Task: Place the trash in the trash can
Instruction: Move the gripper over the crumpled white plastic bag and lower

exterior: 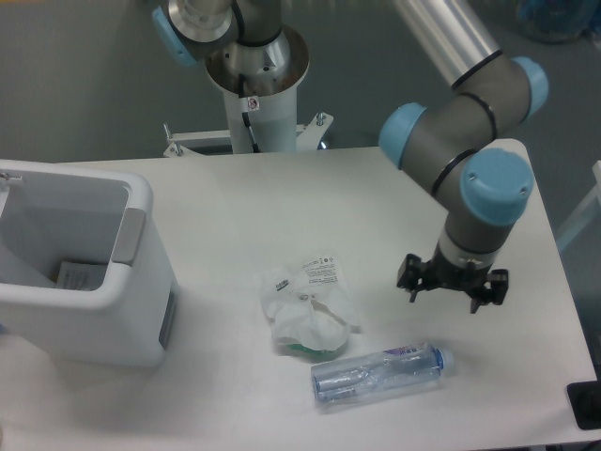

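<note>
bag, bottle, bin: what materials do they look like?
Bag: thin translucent white plastic film, crumpled, black print, a green bit showing.
Bottle: clear thin plastic, see-through and dented, with a blue cap.
Bin: rigid white plastic, smooth and faintly glossy, thick rounded rim, with a grey side panel.

Gripper hangs above bare desk, jaws spread, nothing between it and the bottle lying just below-left; crumpled bag sits near the bottle's left end, apart from it; trash can stands far left, mouth open upward, a wide bare strip separating it from the bag.
</note>
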